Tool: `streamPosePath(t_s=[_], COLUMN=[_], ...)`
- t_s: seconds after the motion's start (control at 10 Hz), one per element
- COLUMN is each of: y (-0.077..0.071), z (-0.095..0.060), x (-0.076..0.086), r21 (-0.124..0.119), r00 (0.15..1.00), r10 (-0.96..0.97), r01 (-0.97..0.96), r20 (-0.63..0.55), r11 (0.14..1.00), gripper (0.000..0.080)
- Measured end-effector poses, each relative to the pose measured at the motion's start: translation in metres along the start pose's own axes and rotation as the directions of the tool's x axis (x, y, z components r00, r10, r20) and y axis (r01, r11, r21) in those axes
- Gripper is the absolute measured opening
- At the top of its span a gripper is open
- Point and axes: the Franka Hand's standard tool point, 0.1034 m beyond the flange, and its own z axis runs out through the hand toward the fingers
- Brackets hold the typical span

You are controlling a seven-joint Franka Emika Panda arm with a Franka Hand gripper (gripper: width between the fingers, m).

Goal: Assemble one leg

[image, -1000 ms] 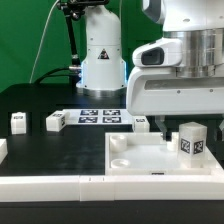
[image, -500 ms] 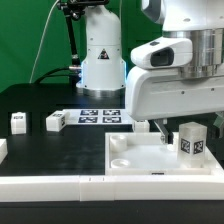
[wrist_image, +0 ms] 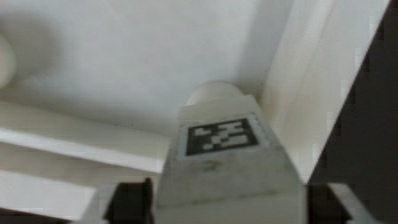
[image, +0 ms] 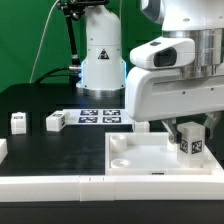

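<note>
Green backdrop and a black table frame the scene, with the white panel (image: 160, 160) lying on the table under the arm. Directly below the gripper (image: 184, 128) the leg (image: 190, 143) is seen standing upright on the panel, its coded tag facing the exterior camera. In the wrist view the leg (wrist_image: 228, 150) runs straight out from between the two dark fingers (wrist_image: 128, 203), so its long axis is judged to be in line with the approach. The fingers appear to be closing on the leg's two sides, not yet pinching it. Whether the leg's foot is seated in a corner socket cannot be told. Two more small white blocks (image: 55, 121) lie well apart from the hand, to the left of the marker board (image: 100, 117)
</note>
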Motion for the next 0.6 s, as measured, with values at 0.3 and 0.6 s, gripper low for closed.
streamPosePath(t_s=[0.3, 0.6], y=[-0.0001, 0.0006], z=[0.0, 0.0005], x=[0.0, -0.0002], r21=[0.002, 0.024], r00=[0.998, 0.921], r10=[0.061, 0.389], r01=[-0.061, -0.389], r20=[0.0, -0.006], r11=[0.998, 0.921], gripper=[0.0289, 0.0289])
